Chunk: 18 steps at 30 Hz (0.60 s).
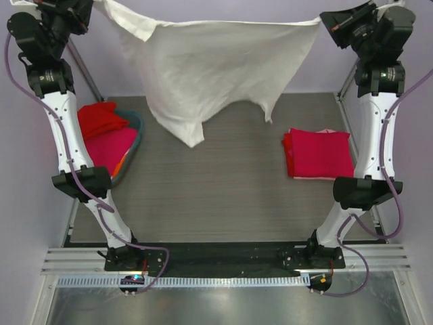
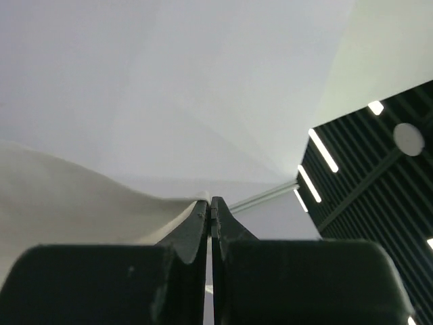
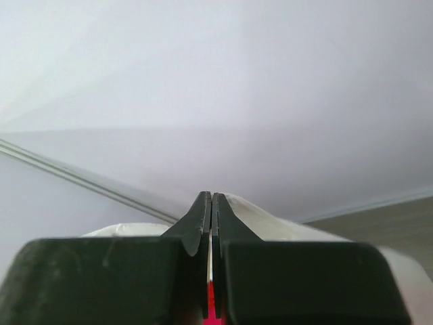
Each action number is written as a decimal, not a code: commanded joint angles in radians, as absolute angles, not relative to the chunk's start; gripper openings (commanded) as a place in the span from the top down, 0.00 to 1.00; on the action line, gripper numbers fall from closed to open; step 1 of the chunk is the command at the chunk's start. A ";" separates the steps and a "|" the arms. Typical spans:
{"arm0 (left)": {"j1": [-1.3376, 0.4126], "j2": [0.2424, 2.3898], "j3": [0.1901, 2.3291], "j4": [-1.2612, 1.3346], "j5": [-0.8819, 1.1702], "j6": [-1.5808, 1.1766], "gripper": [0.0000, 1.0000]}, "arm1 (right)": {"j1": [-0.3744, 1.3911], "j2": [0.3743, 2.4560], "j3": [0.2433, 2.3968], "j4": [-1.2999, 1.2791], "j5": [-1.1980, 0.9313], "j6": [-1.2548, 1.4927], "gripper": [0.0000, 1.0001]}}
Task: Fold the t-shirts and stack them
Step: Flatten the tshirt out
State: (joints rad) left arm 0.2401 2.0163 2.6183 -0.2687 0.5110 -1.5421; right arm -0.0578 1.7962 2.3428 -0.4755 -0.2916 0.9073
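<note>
Overhead, the white t-shirt [image 1: 203, 68] hangs in the air above the far edge of the table [image 1: 216, 203], stretched between the two arms. Its upper edge near the left arm runs out of the top of the picture, so that corner cannot be seen. The left pincer [image 2: 211, 203] is pressed shut, with pale cloth bunched against its tips on the left side, and the pinch point itself is too thin to make out. The right pincer [image 3: 212, 200] is likewise shut tight on the same t-shirt, white fabric bulging just behind its tips. A sliver of red shows low in the slit between its fingers, and I cannot tell what that is. The t-shirt's lower hem dangles in two points, and whether they touch the table is unclear. At the table's left edge a teal basket [image 1: 137, 128], partly hidden by the left arm, holds a crumpled red t-shirt [image 1: 100, 118] lying on a pink t-shirt [image 1: 111, 149]. Near the right edge lies a folded stack [image 1: 318, 152], magenta on top with red and pale pink edges peeking out; how many pieces it has is hard to tell.
</note>
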 commanded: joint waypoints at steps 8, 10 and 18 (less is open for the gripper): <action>0.230 1.618 1.846 0.003 0.674 -1.403 1.00 | -0.118 1.560 1.716 -0.105 -0.545 0.985 0.99; 0.219 1.521 1.659 0.003 0.649 -1.257 1.00 | -0.120 1.493 1.473 -0.066 -0.555 0.983 0.99; 0.195 1.172 1.045 -0.252 0.500 -0.985 1.00 | -0.120 1.459 0.898 0.092 -0.569 0.920 0.99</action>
State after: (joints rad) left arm 0.1936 1.3014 1.1702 -0.2008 0.5579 -1.1210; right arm -0.1162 1.4956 0.9714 -0.0494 -0.5297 0.9661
